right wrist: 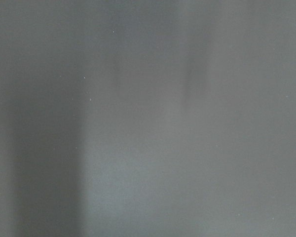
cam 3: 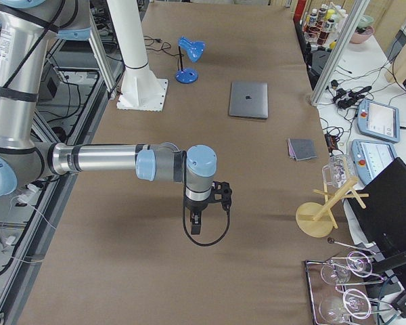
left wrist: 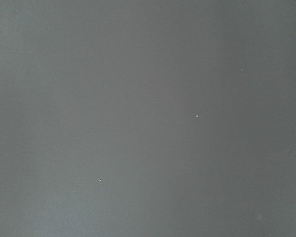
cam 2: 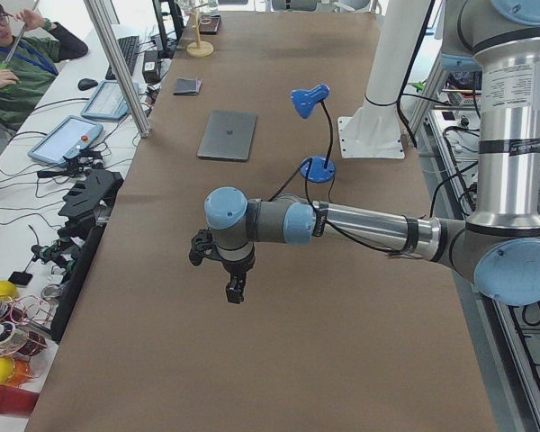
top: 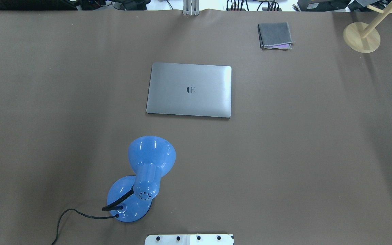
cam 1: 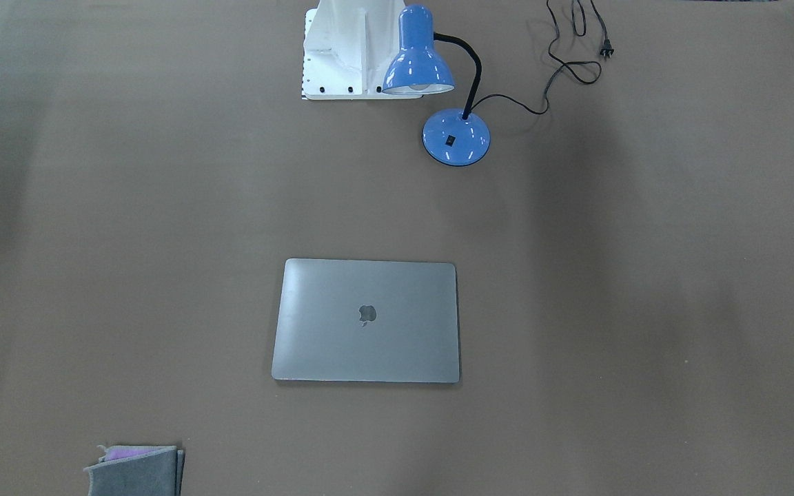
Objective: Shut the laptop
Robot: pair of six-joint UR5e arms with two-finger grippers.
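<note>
Laptop [top: 189, 90]: lid already flat, toward the table's far edge; stiff, slick metal, probably best pressed at the lid's front edge.
Left gripper [cam 2: 237, 290]: opening cannot be told.
Right gripper [cam 3: 195, 220]: opening cannot be told.

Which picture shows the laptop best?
The exterior front-facing view: the laptop lies big and centred, lid shut, logo clear. Overhead is nearly as good. Both side views show it small and far. Wrist cameras see only table.
</note>
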